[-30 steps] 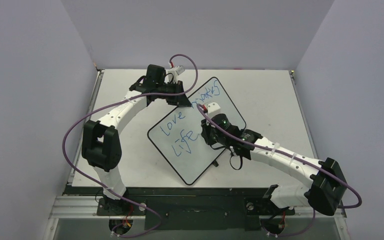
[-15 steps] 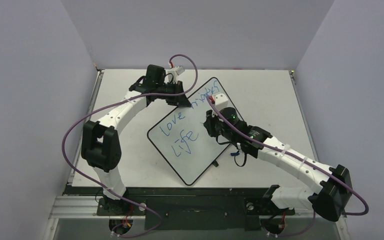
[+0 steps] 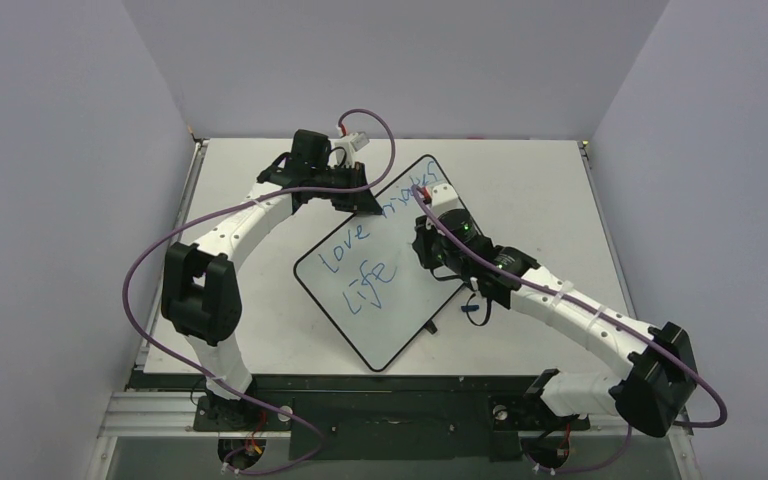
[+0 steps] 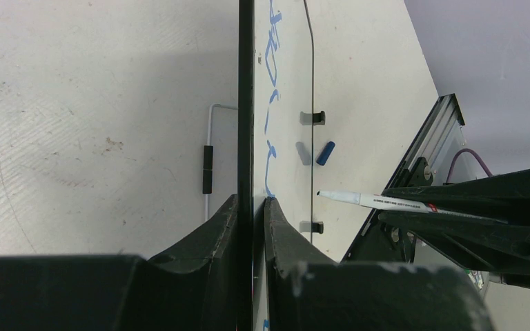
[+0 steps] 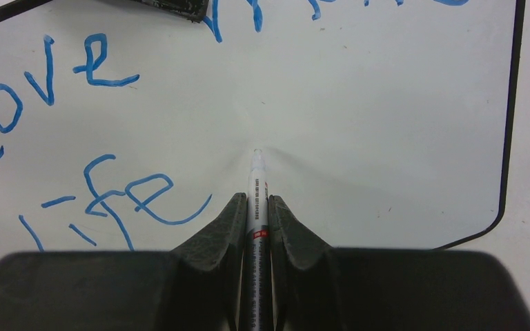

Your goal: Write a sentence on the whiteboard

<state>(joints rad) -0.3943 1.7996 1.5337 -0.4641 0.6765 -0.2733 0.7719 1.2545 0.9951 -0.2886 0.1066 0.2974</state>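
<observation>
The whiteboard lies tilted on the table, glossy white with a thin black rim. Blue words "love", "makes" and "life" show on it. My left gripper is shut on the board's upper left edge; in the left wrist view its jaws clamp the black rim. My right gripper is shut on a white marker, whose tip hovers just off the bare board to the right of "life". The marker also shows in the left wrist view.
A blue marker cap lies on the matte tabletop beyond the board's right side. The board's wire stand and black feet show under it. Grey walls enclose the table on three sides.
My right gripper has moved up and to the right across the board with the marker, away from "life". The left gripper has held still on the rim.
</observation>
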